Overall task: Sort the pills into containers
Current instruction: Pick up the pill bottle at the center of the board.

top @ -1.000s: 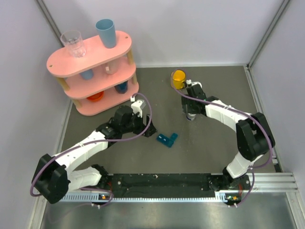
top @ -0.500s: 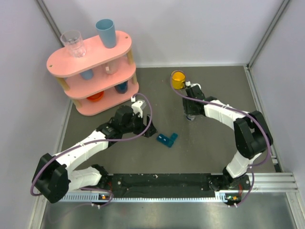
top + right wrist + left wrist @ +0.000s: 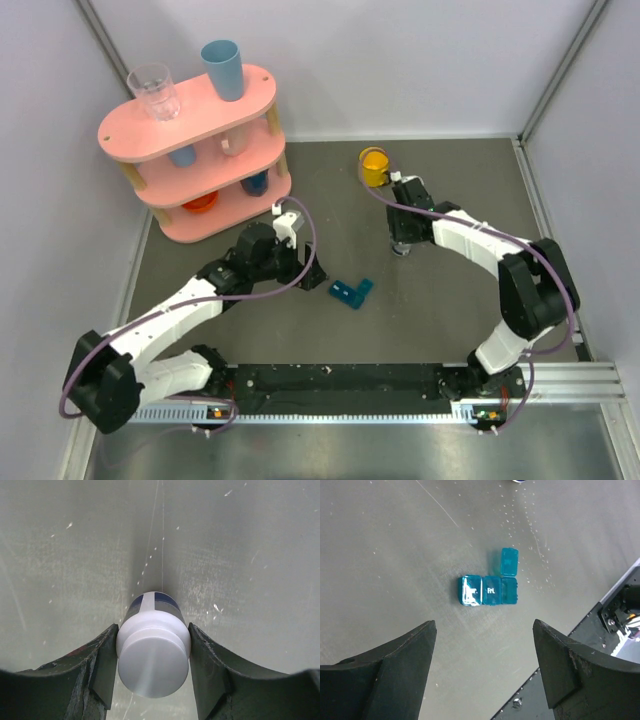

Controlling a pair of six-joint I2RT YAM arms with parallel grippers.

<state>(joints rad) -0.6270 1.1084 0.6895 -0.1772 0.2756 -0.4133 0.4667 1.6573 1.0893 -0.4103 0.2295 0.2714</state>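
The containers are a dark-teal pill box (image 3: 350,291) (image 3: 487,590) lying flat on the grey table (image 3: 440,310), with its end lid flipped up. My left gripper (image 3: 312,278) (image 3: 483,624) hovers open just left of the box, nothing between its fingers. My right gripper (image 3: 402,243) (image 3: 153,627) points down at the table's middle right. It is shut on a small white capped bottle (image 3: 152,665) with a dark blue label, and both fingers press the bottle's sides. No loose pills show in any view.
A yellow mug (image 3: 374,165) stands just behind the right gripper. A pink three-tier shelf (image 3: 190,130) with cups and a glass fills the back left corner. Grey walls close in the table, and a metal rail (image 3: 350,385) runs along its near edge.
The right gripper's fingers have closed in from wide apart onto the white bottle. The left arm and the pill box have stayed in place.
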